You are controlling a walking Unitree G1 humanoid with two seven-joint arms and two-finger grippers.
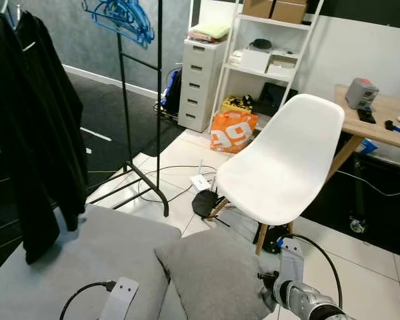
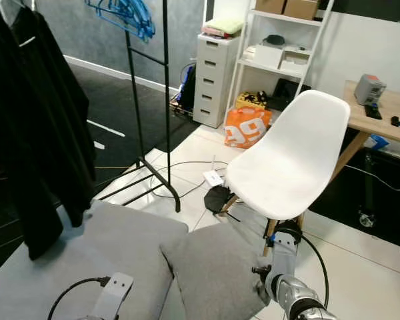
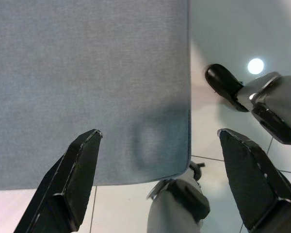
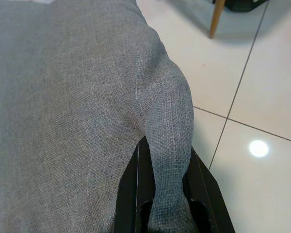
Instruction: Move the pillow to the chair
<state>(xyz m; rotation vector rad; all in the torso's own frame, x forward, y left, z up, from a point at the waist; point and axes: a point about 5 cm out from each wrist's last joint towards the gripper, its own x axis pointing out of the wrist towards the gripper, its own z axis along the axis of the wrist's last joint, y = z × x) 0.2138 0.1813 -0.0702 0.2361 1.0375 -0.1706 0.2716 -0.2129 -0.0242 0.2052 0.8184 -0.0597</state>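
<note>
A grey pillow [image 1: 213, 277] is seen held up in the air at the right edge of a grey sofa [image 1: 87, 257], its corner pinched between the closed fingers of the right gripper [image 4: 167, 213]. The left gripper [image 3: 160, 184] is held above the sofa's edge with its fingers spread wide, nothing between them. A white chair [image 1: 283, 163] is set on the tiled floor [image 1: 360, 267] just beyond the pillow, its seat bare.
</note>
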